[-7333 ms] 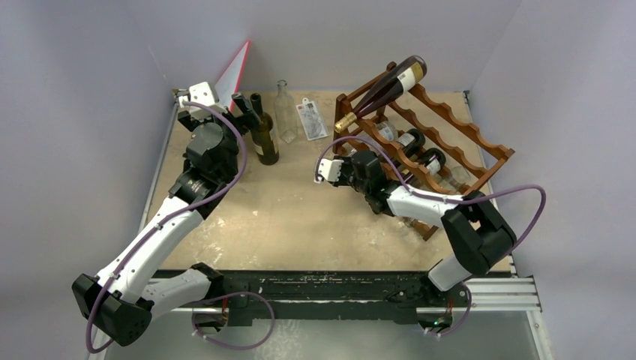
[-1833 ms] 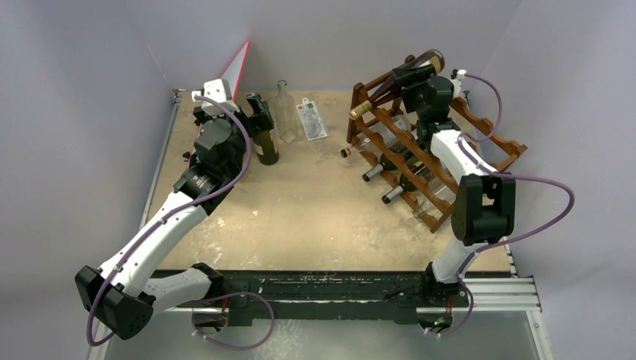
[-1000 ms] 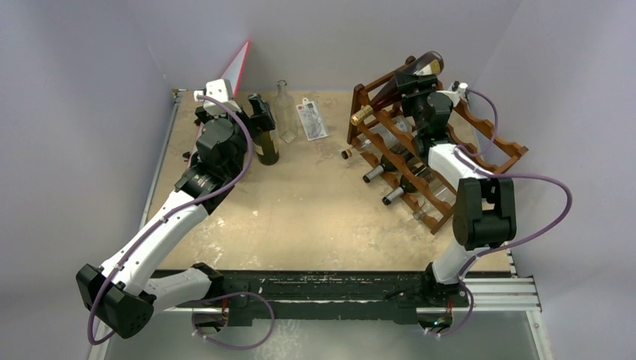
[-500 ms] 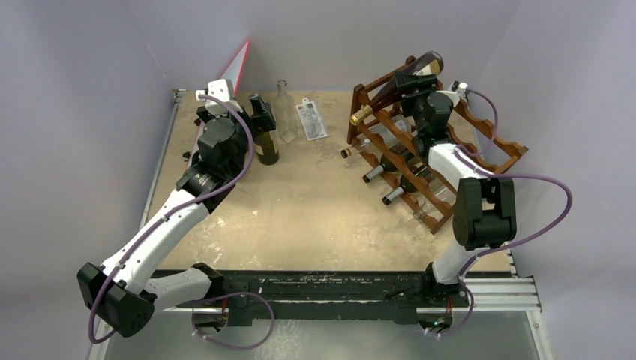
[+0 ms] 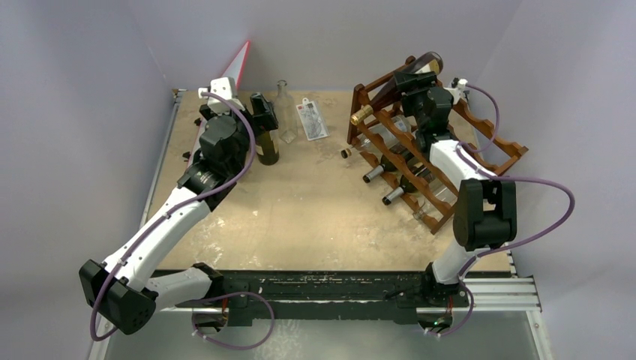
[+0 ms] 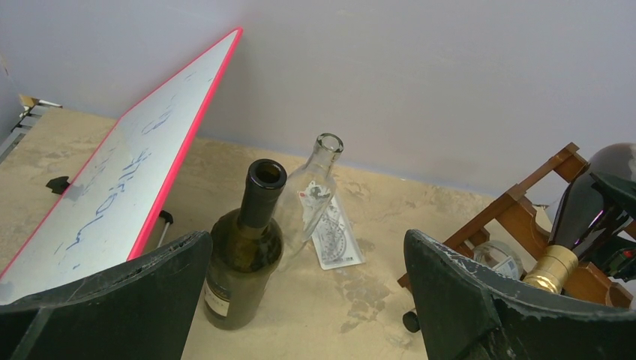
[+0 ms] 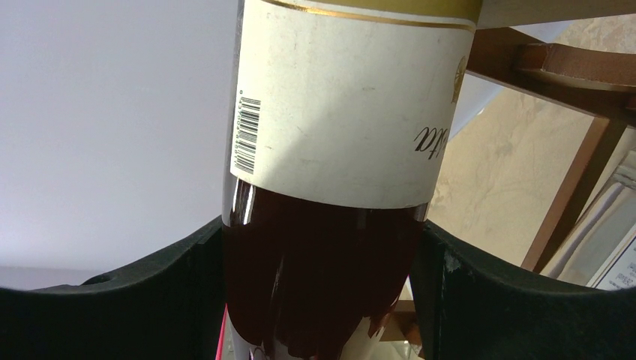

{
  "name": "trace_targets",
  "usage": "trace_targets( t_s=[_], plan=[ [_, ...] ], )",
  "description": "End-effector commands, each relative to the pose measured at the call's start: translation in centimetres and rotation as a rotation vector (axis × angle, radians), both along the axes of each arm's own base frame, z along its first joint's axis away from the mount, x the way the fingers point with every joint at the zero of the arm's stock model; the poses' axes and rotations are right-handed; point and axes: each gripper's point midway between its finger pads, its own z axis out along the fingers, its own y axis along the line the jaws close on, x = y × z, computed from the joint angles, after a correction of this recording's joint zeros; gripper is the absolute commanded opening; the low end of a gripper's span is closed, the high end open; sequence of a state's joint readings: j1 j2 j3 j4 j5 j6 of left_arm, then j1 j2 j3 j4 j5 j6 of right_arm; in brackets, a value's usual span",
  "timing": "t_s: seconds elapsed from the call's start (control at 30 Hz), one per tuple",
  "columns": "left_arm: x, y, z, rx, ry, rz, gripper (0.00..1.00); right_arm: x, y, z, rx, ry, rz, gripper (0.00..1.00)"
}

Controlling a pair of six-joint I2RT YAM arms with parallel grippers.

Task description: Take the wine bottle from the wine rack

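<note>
Relocated to the far-right corner, the right gripper point(image 7: 322, 292) is clamping the wine bottle point(image 7: 345, 112), enabling lift-off from the wine rack point(image 7: 574, 180).

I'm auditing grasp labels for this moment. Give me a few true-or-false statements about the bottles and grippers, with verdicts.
1. The right gripper has the wine bottle between its fingers. True.
2. The left gripper is shut on the green bottle. False: it is open and holds nothing.
3. The wine bottle stands upright. False: it lies tilted on top of the wine rack.
4. A clear bottle stands upright beside the green bottle. True.
</note>
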State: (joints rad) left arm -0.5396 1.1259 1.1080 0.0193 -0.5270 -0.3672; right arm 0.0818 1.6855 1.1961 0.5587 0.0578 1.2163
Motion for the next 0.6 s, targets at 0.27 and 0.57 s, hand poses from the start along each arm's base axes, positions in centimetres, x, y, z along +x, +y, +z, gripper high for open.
trace_targets(
  t_s=[0.27,0.57],
  plan=[
    [0.2,-0.4,2.8,-0.048,-0.059,-0.024,1.00,-4.4,-1.6,18.4,0.126,-0.487,-0.020,0.24],
    [0.1,-1.2,3.2,-0.049,-0.065,-0.070,1.00,-5.7,-1.2,18.6,0.103,-0.534,0.004,0.25]
  ],
)
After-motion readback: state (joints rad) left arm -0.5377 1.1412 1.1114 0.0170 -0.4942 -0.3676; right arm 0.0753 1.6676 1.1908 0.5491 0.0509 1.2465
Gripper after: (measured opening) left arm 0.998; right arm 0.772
